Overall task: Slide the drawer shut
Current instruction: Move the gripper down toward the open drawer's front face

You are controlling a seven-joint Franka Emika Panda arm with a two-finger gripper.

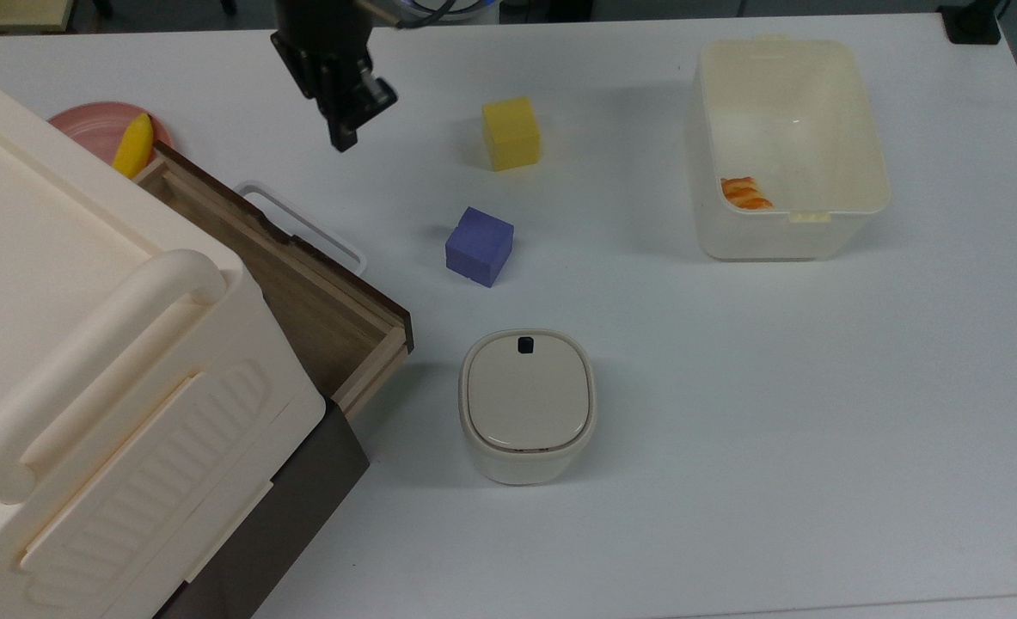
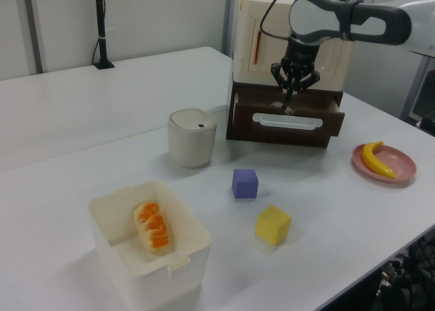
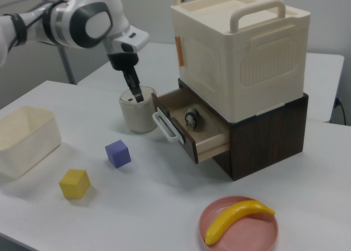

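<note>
Drawer (image 3: pixel 193 131) open, my gripper (image 1: pixel 345 136) above the table beside it.

I see the drawer pulled out of the dark cabinet (image 3: pixel 263 136), its white handle (image 1: pixel 302 225) facing the purple cube (image 1: pixel 479 246), a small dark object (image 3: pixel 191 119) lying inside. The gripper's fingers look pressed together, holding nothing, clear of the handle. A yellow cube (image 1: pixel 511 132) sits near in the top view.

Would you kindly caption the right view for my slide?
Gripper poised in front of the open drawer, beside the white loop handle.
</note>
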